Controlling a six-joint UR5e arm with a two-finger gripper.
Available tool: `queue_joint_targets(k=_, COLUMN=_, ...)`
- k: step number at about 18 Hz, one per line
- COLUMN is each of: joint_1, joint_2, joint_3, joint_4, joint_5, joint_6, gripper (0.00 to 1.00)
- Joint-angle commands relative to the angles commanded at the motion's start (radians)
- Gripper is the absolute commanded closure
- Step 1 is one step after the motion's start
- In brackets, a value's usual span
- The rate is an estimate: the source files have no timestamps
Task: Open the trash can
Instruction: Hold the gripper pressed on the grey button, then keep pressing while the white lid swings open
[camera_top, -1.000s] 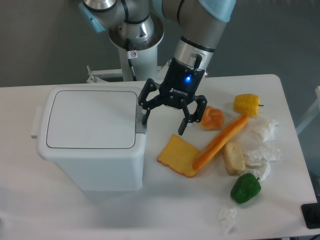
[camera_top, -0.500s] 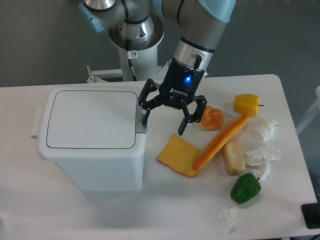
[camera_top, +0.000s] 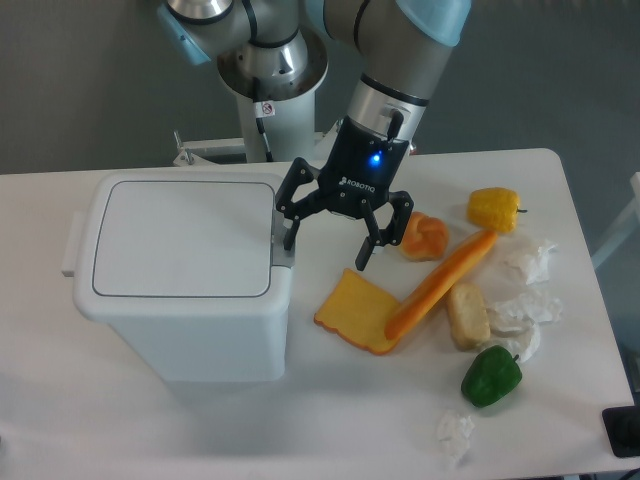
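Fingers (camera_top: 290, 228) spread wide apart, nothing held between them; one tip just at the right edge of the trash can (camera_top: 180, 275), on or very near the small grey tab (camera_top: 281, 247), the other tip above the yellow slice (camera_top: 359, 312). Gripper (camera_top: 328, 243) black, with a blue light on its body, hanging from the grey arm (camera_top: 395, 80) in the upper middle of the frame. Trash can in the left half of the frame, standing upright on the white table (camera_top: 150, 430), lid flat and closed. To the right of it, in the centre, the yellow slice lying flat, with a long orange carrot (camera_top: 440, 282) resting across its right edge. Near the carrot's upper end an orange round thing (camera_top: 425, 236) and a yellow pepper (camera_top: 494, 208). Lower right: a piece of bread (camera_top: 467, 315), a green pepper (camera_top: 491, 376), and crumpled white paper (camera_top: 525, 295) around them, one more scrap (camera_top: 454, 433) near the bottom edge.
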Motion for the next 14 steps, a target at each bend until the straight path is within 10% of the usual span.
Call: queue_joint_targets(k=14, joint_1=-0.002, joint_2=-0.002, joint_3=-0.006, joint_4=-0.003, joint_5=-0.009, joint_6=-0.011, gripper=0.00)
